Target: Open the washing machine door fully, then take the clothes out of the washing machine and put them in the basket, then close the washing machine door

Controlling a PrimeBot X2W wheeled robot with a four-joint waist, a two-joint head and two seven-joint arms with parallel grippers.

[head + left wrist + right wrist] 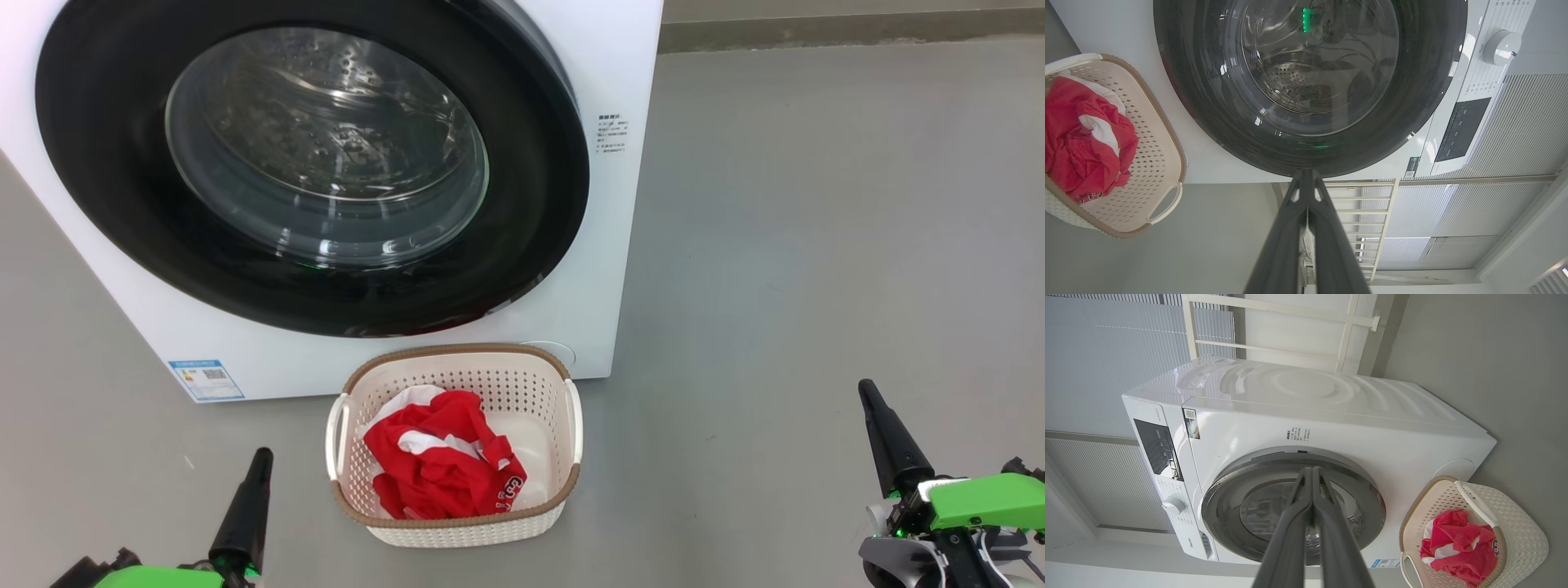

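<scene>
The left pincer (261, 459) is showing as a long matte-black spike tapering to a blunt tip, and it's sprouting from a bright green housing (159, 576). The right pincer (867, 392) is wearing the same black taper, with its green wrist block (984, 500) sitting over pale grey brackets (894, 559) and dark fittings (1020, 469). Up close, the left fingers (1284, 245) are looking dark grey with triangular cut-outs near the tips, and the right fingers (1290, 539) are reading grey with cut-outs too.

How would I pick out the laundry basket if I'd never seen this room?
Find the big white washing machine with its round black door. On the grey floor just before it, below the door, sits the basket. Its holed cream plastic, brown rim and crumpled red clothes inside set it apart.
</scene>
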